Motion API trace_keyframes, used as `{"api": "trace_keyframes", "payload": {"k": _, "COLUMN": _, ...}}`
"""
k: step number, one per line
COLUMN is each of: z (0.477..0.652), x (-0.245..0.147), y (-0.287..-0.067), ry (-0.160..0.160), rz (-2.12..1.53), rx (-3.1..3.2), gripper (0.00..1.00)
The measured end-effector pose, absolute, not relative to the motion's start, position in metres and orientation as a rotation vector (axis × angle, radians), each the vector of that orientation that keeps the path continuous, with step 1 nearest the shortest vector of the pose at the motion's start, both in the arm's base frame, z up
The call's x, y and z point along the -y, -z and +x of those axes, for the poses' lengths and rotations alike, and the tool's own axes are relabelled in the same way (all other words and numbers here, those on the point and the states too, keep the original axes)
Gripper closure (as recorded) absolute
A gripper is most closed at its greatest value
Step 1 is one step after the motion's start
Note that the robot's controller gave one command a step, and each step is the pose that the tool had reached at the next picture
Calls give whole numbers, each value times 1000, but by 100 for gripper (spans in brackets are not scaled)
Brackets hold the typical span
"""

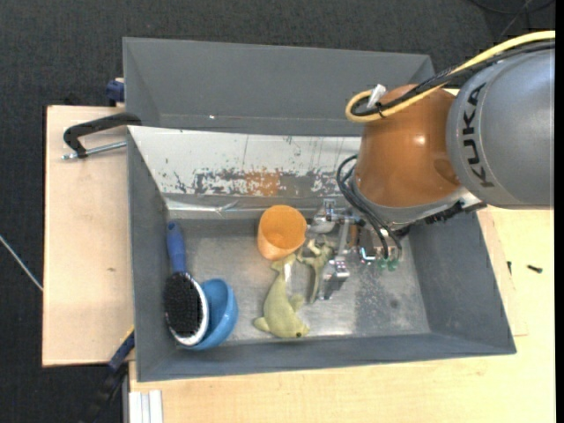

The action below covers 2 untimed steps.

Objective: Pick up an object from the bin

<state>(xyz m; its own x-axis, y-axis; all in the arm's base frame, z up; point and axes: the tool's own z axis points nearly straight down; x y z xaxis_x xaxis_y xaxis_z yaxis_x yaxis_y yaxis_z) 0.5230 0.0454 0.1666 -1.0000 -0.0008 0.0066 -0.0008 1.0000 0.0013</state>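
– Gripper [328, 280]: where is it?
– Down near the floor of the bin [458, 307], right of the middle, below the arm's orange cover [405, 157]. You cannot tell from this view whether it is open or closed.
– What lies near it?
– A yellow-green toy [284, 311], some soft animal. Its thick body lies at the front of the floor, near the middle. Its thin upper end runs straight up. Another greenish toy lies between it and the gripper. You cannot tell whether that other toy touches the gripper, or whether it is gripped.
– And around that?
– An orange cup [282, 230] sits just behind the toy, left of the gripper and close to it. A blue brush [196, 305] with black bristles lies well apart, in the front left corner, its handle pointing to the back wall.
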Motion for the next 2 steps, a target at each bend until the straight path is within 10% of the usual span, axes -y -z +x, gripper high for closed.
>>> {"api": "trace_keyframes", "payload": {"k": 1, "z": 580, "x": -19, "y": -92, "ry": 1, "rz": -67, "rx": 3149, "gripper": 0}}
{"api": "trace_keyframes", "payload": {"k": 2, "z": 579, "x": -20, "y": -89, "ry": 3, "rz": -66, "rx": 3145, "gripper": 100}}
